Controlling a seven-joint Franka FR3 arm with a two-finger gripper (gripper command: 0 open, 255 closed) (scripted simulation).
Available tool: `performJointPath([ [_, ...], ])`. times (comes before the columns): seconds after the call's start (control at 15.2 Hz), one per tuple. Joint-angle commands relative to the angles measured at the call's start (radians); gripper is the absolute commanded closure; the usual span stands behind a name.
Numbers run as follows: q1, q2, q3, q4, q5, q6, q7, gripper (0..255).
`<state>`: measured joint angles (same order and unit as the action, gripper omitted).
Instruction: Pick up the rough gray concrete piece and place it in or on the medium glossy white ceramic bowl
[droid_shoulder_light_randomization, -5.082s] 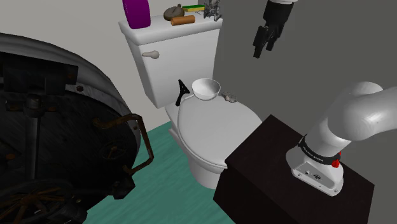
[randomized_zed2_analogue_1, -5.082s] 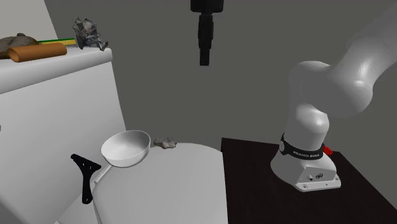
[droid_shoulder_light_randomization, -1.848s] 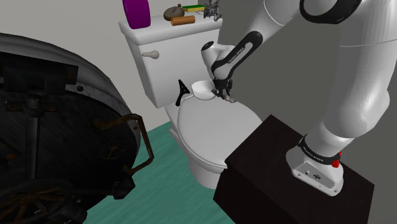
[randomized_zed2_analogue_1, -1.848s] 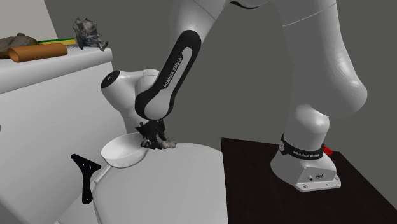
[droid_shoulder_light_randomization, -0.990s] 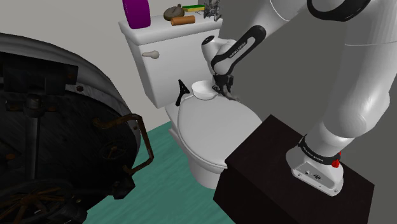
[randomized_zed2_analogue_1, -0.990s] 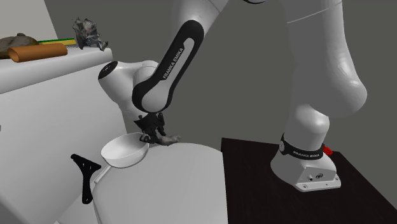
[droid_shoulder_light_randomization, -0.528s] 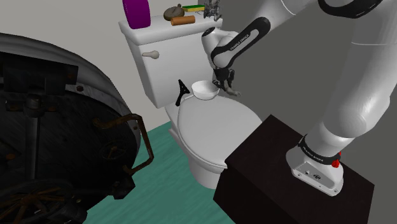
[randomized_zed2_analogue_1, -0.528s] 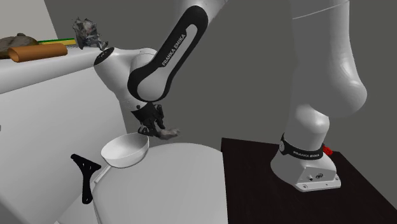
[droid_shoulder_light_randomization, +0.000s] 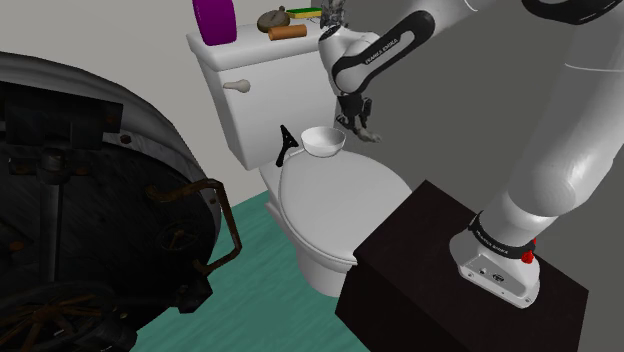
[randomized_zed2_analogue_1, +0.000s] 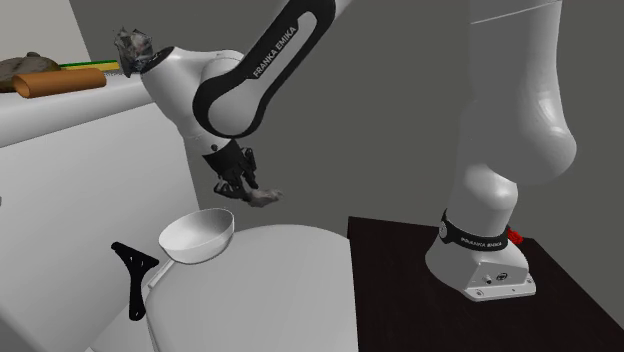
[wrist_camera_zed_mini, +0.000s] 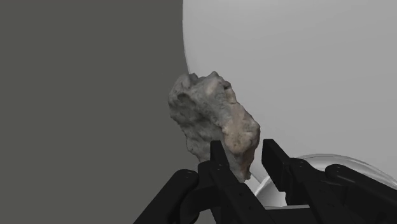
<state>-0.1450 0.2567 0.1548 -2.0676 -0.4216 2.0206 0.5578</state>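
Concrete piece: rough, lumpy, mottled grey-tan, elongated; pinched at one end between black fingers, aloft near white bowl on toilet lid.

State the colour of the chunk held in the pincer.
Mottled grey with a tan patch toward one end. The chunk shows best in the wrist view.

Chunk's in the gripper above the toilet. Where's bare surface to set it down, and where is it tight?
Bare: the toilet lid in front of the bowl and the black bracket, and the stand's dark top beside the arm's base. Crowded: the tank top, lined with small items.
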Motion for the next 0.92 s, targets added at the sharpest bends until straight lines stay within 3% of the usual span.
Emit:
performJointPath([
  [0.0,0.0,-0.013,0.002,0.011,0.007,-0.022,-0.01,255],
  [0.59,0.0,-0.076,0.008,0.046,0.033,-0.112,-0.05,255],
  [0.86,0.04,0.037,0.029,0.239,0.037,-0.208,-0.024,255],
])
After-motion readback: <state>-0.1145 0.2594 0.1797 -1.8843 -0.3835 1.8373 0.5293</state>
